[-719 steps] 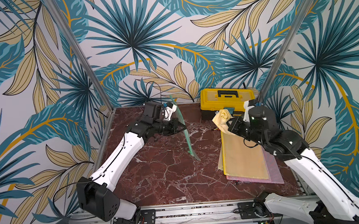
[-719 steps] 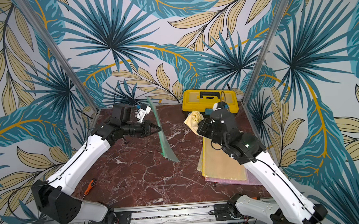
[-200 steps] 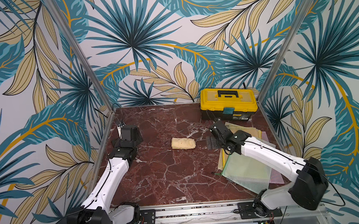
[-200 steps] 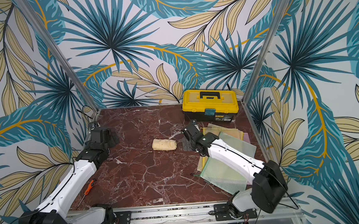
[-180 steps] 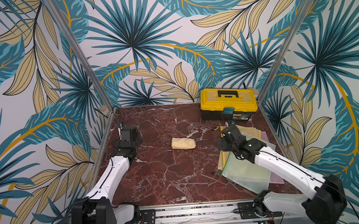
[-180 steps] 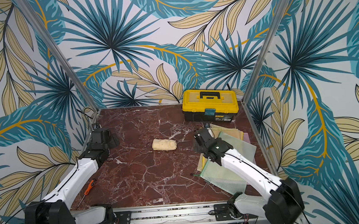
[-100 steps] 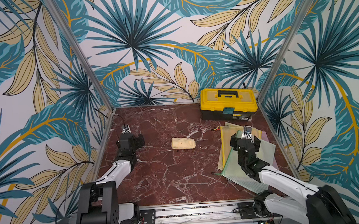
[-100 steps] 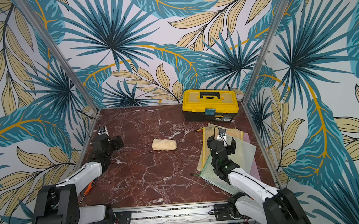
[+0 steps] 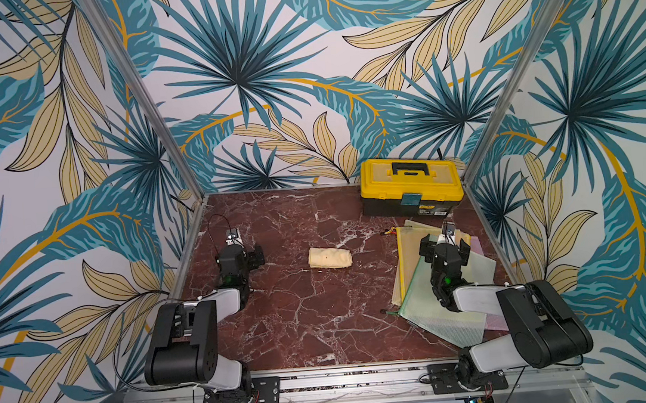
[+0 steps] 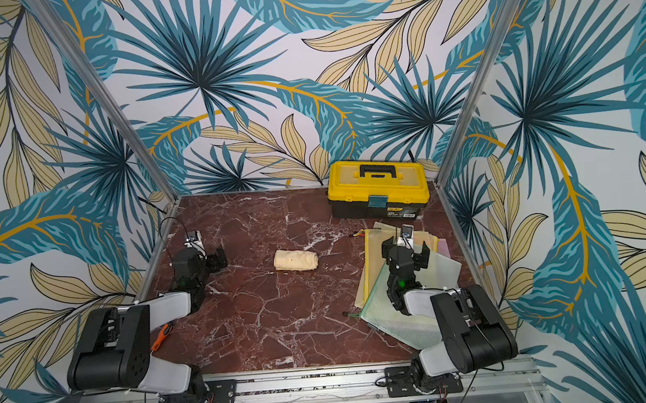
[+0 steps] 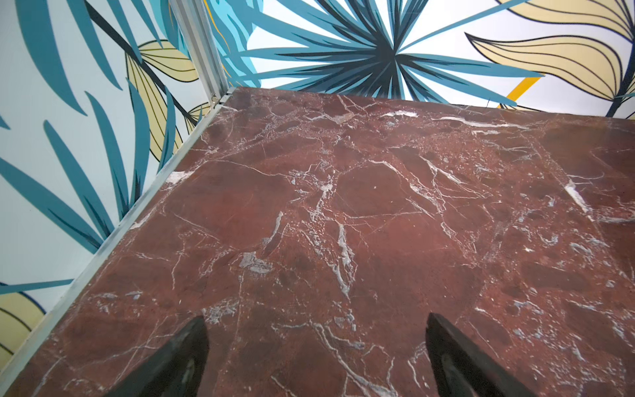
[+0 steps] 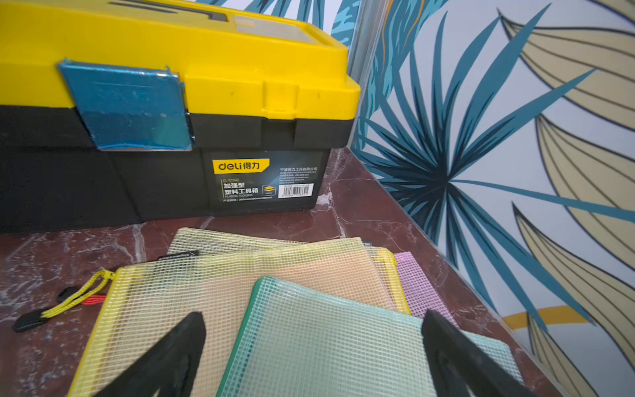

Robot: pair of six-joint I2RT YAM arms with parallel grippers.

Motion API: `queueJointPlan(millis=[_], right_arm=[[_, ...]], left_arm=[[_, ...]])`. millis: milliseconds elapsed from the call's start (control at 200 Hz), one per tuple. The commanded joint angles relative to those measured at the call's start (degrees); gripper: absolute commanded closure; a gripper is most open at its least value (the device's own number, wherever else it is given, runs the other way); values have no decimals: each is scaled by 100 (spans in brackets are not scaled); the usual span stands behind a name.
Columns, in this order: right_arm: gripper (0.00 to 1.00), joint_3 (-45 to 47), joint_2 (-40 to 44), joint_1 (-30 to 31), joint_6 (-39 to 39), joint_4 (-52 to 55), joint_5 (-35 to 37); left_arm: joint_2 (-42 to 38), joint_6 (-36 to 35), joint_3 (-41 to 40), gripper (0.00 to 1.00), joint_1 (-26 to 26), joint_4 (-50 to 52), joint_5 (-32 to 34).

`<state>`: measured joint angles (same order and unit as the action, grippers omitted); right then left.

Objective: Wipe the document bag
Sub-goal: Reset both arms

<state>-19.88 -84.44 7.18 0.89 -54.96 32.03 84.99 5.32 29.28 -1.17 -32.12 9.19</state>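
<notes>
Toolbox, yellow lid on black body, blue latch at the front. Its label reads "deli 得力", then "加强型 塑料工具箱" and "PLASTIC TOOLBOX", with a barcode at one end; the finer print is too small to read. The toolbox stands in the far right corner of the table, a red-brown marble surface with white veins and a metal rim. Walls on three sides carry wallpaper of teal palm fronds and beige leaves on white, with aluminium posts at the two far corners.

The document bag, a translucent green mesh pouch with a darker green border, lies flat and askew along the right edge, on top of a yellow-edged mesh bag and a pink one. Yellow and red zipper cords trail off the stack toward the table's middle. A folded cream cloth lies near the centre of the table, well apart from the stack.

Right gripper: jaws spread wide, holding nothing, low over the document bag's far corner; contact cannot be told. Left gripper: jaws likewise wide and empty, over bare marble near the left edge. A small orange-handled item lies by the left edge beside the left arm
</notes>
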Motion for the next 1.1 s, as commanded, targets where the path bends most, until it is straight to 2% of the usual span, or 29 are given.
queueJointPlan(millis=[0, 40, 110, 195, 355, 375, 486, 631, 741, 991, 1096], right_arm=[[0, 45, -221, -101, -66, -187, -953], [0, -273, -24, -136, -388, 775, -861], [1, -199, -263, -286, -273, 167, -1117], [0, -278, -103, -287, -388, 606, -1085], [1, -271, -124, -287, -360, 540, -1081], [0, -271, -136, -287, -363, 531, -1083], [0, -271, -127, -287, -365, 541, -1085], [1, -270, -118, -285, -364, 543, -1085], [1, -264, -117, -287, -358, 539, -1085], [0, -271, -121, -287, -369, 542, -1088], [0, -267, -117, -287, -364, 539, -1086]], left_arm=[[-13, -87, -23, 1, 10, -228, 17], [-9, -88, -19, 0, 16, -225, 13], [18, -138, 53, 0, 11, -167, -45], [208, -353, 277, 0, 20, -49, -397], [639, -532, 972, 0, 73, 706, -550], [635, -561, 983, 0, 73, 739, -750], [179, -530, 552, 0, 73, 574, -865], [27, -509, 168, 0, 38, 71, -941], [109, -539, -696, 0, -39, -1533, -1205], [123, -572, -669, 0, -94, -1508, -1437], [157, -470, -590, 0, -93, -1432, -1216]])
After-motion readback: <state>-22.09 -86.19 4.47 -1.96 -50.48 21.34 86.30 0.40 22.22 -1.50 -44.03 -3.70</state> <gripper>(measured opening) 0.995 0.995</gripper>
